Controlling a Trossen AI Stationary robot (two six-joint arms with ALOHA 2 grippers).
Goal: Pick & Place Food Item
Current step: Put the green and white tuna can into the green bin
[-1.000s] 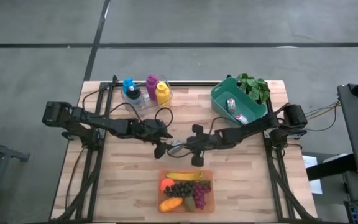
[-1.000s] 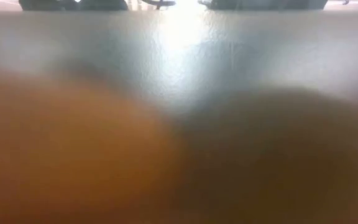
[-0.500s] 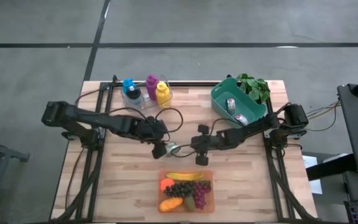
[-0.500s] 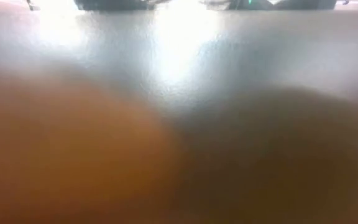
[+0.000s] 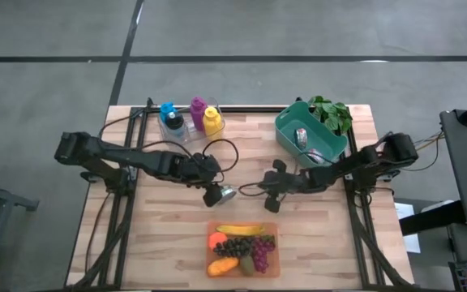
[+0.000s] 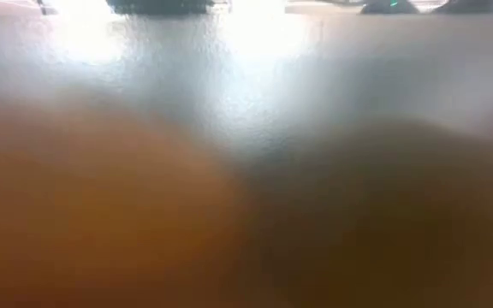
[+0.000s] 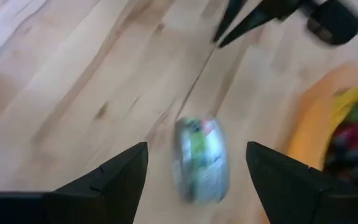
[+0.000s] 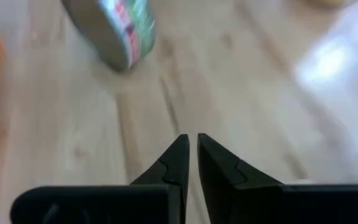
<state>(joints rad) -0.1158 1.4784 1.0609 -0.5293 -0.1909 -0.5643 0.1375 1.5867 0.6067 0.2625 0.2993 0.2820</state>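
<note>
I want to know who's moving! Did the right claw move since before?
Yes. In the high view the shut right claw has pulled back rightward toward the green plastic bin, away from the small silver can.

My work surface is a pale wooden table (image 5: 169, 235). A small tin can (image 5: 228, 193) lies on its side near the middle. An orange tray (image 5: 275, 269) of fruit sits at the near edge. A green bin (image 5: 286, 130) stands at the far right (leafy greens beside it), and four coloured bottles (image 5: 190, 118) cluster far left.
</note>
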